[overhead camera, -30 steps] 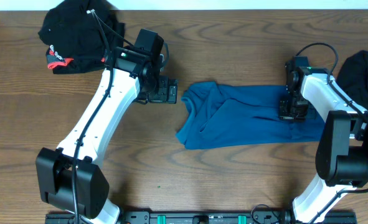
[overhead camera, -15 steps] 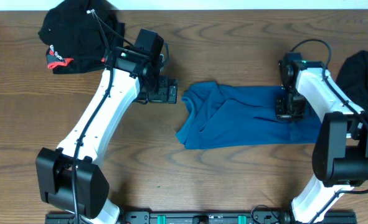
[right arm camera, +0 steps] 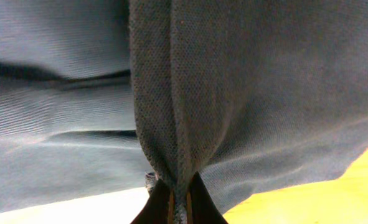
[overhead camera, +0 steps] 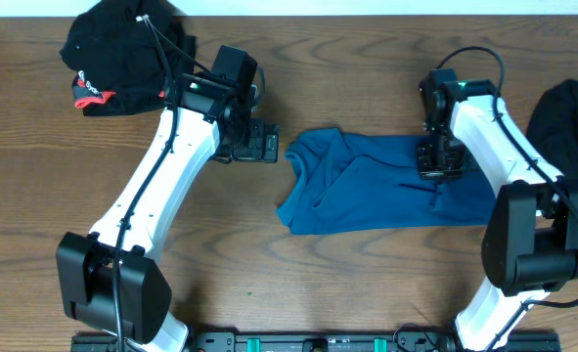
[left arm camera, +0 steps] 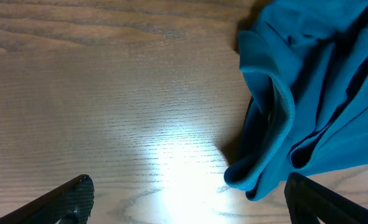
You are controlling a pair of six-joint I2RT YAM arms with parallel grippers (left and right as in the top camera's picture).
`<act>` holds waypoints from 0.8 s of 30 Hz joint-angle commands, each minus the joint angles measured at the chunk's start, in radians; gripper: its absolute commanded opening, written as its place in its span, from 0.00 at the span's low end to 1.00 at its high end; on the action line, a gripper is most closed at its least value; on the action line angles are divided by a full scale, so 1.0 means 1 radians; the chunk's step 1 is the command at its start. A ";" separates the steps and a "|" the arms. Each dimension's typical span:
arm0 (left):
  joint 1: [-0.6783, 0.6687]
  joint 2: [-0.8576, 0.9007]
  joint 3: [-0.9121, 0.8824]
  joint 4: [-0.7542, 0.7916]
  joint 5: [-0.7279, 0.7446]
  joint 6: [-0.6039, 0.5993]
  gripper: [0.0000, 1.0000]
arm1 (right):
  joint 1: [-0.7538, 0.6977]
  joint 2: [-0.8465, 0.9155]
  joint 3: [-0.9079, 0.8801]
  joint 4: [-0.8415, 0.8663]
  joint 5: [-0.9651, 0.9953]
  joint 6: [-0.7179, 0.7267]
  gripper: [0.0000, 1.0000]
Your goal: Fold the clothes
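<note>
Right gripper (overhead camera: 437, 161), overhead: carried leftward, drawing one end of the teal shirt (overhead camera: 357, 191) inward on the table (overhead camera: 367, 284). Left wrist: left gripper (left arm camera: 190, 202) jaws wide apart, empty, just beside the shirt. Right wrist: jaws clamped on a fabric pleat; best pulled low, evenly.

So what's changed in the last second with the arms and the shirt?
The right pincer, shut on a fold of the teal shirt, has moved toward the left arm, pulling the shirt's right end inward. Nothing was let go. The left pincer stayed open beside the collar. The black garment with red trim and the dark garment at the far right did not move.
</note>
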 commanded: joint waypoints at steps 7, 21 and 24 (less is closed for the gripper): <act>0.004 -0.005 -0.006 -0.002 -0.009 0.010 0.98 | 0.108 0.011 0.022 0.000 -0.110 0.011 0.01; 0.005 -0.005 -0.006 -0.002 -0.009 0.010 0.98 | 0.171 0.011 0.022 0.014 -0.144 0.011 0.63; 0.005 -0.005 -0.006 0.002 -0.011 0.009 0.98 | 0.171 0.011 0.031 0.002 -0.143 0.026 0.65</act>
